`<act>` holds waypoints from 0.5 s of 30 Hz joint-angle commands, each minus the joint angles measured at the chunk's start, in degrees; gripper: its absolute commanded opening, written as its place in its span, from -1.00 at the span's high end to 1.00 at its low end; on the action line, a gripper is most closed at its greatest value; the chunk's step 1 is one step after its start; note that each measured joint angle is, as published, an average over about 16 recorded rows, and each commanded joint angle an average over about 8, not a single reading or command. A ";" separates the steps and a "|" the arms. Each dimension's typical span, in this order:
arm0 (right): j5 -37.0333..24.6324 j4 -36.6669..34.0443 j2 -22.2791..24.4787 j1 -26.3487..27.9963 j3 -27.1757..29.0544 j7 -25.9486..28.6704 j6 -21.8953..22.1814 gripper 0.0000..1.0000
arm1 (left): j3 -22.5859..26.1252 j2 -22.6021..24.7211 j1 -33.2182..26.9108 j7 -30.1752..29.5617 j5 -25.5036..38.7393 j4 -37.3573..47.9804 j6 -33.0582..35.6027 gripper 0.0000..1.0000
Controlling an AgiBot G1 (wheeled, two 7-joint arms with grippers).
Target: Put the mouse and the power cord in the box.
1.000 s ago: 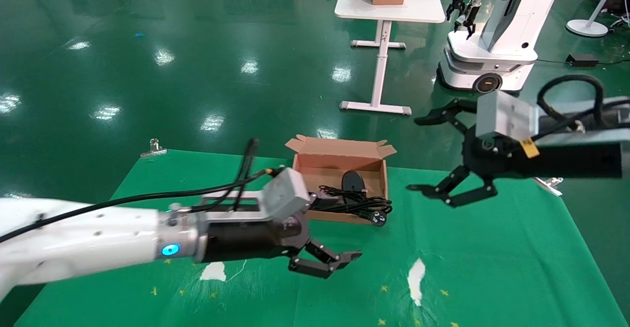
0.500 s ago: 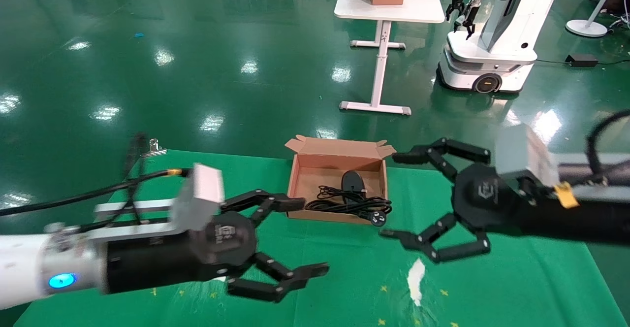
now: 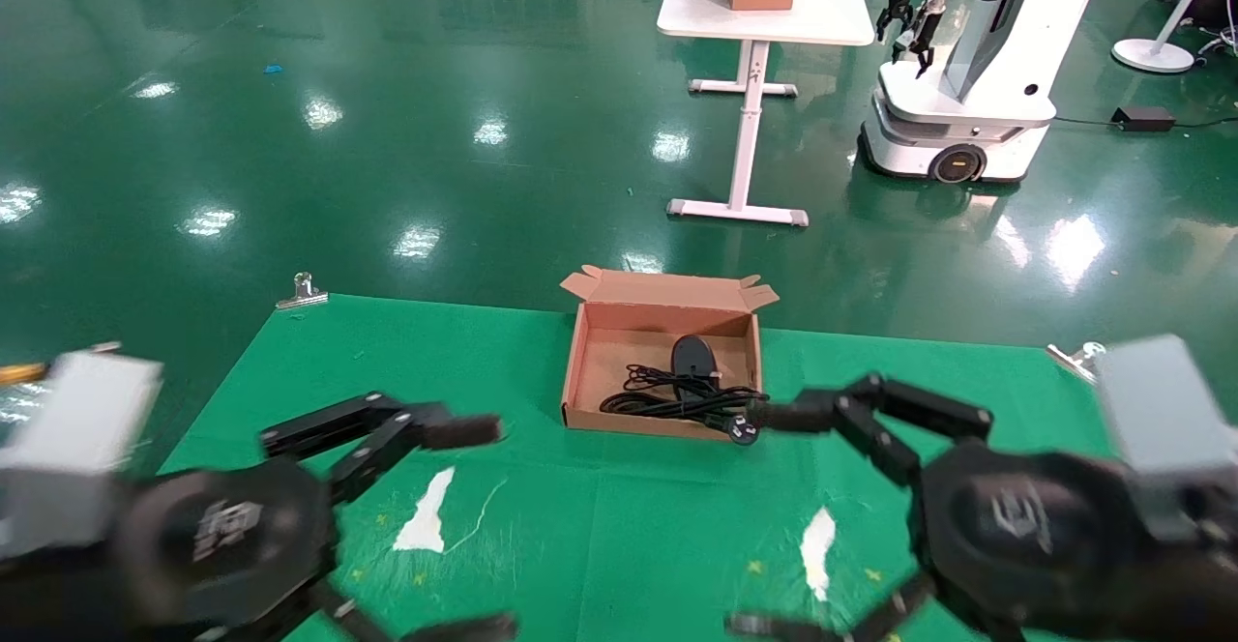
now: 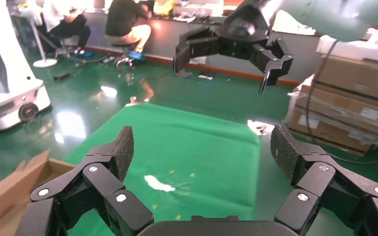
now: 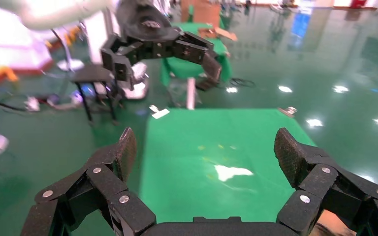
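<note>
Box [image 3: 662, 318] sits on the green table [image 3: 619, 545], at the far edge, open side up, small flaps standing along its far long side. Mouse [image 3: 692, 357] lies inside the box, toward the box's right half, on the floor of the box. Power cord [image 3: 667, 398] lies coiled inside the box, just nearer than the mouse, along the box's near wall; its plug [image 3: 740, 428] hangs over the box's near right corner and touches the cloth there.

Left gripper [image 3: 406, 526] hovers above the table, nearer than the box and to the box's left, fingers [image 4: 113, 157] spread wide apart, holding nothing. In the left wrist view a brown corner of the box shows beside the left finger.

Right gripper [image 3: 764, 521] hovers above the table, nearer than the box and to the box's right, fingers [image 5: 290, 152] spread wide apart, holding nothing. Its upper fingertip is close to the plug; contact cannot be told.

White worn patches [image 3: 426, 516] mark the cloth nearer than the box. Metal clip [image 3: 302, 292] holds the cloth left of the box.
</note>
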 commanded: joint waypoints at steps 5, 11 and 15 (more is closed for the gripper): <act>3.90 4.33 1.47 -4.92 2.41 2.74 -0.21 -1.00 | -4.08 -2.84 2.51 -0.27 -2.60 -2.07 3.27 -1.00; 4.20 4.51 1.58 -5.19 2.60 2.73 -0.22 -1.00 | -4.25 -2.97 2.65 -0.30 -2.82 -2.17 3.44 -1.00; 3.74 4.03 1.41 -4.61 2.31 2.53 -0.21 -1.00 | -3.78 -2.65 2.39 -0.29 -2.52 -1.96 3.07 -1.00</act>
